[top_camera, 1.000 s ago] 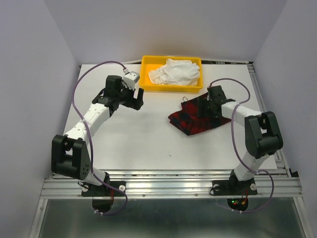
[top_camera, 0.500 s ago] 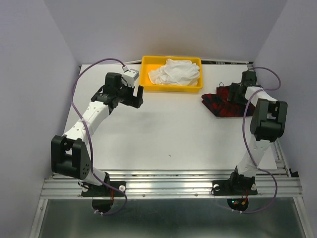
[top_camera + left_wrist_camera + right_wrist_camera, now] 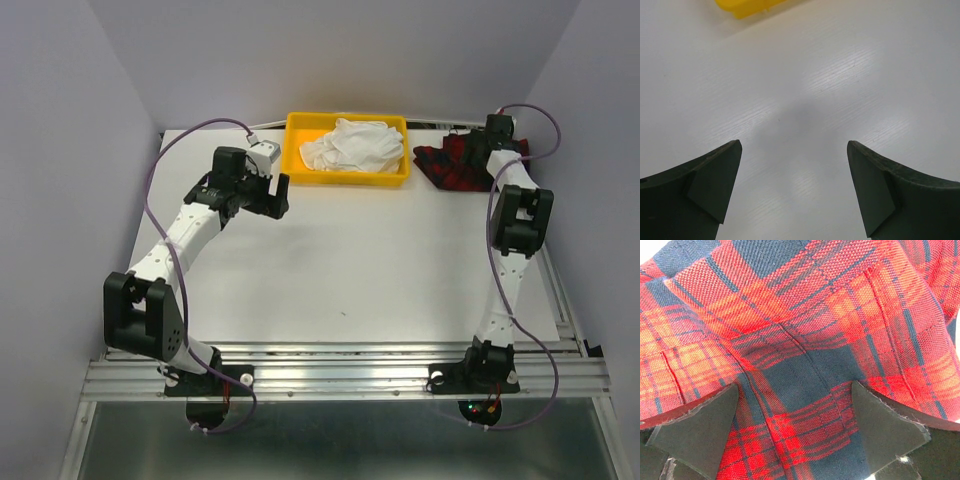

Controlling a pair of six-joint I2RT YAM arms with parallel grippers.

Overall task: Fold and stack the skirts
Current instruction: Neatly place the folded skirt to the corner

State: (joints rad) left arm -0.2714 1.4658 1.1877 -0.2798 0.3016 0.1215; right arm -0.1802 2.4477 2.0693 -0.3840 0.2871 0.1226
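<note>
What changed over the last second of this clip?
The right gripper swept away to the far right corner of the table, and the plaid skirt went with it, ending beside the yellow bin. The left gripper, open, and the white cloth in the bin stayed put.

The white tabletop [image 3: 340,260] is carrying its load along the far edge. A yellow tray [image 3: 347,180] is sitting at the back centre, and a red-and-navy plaid skirt [image 3: 450,165] is lying bunched in the far right corner, just beside the tray's right end. Up close, the skirt is spreading in rumpled folds across the whole right wrist view.
</note>
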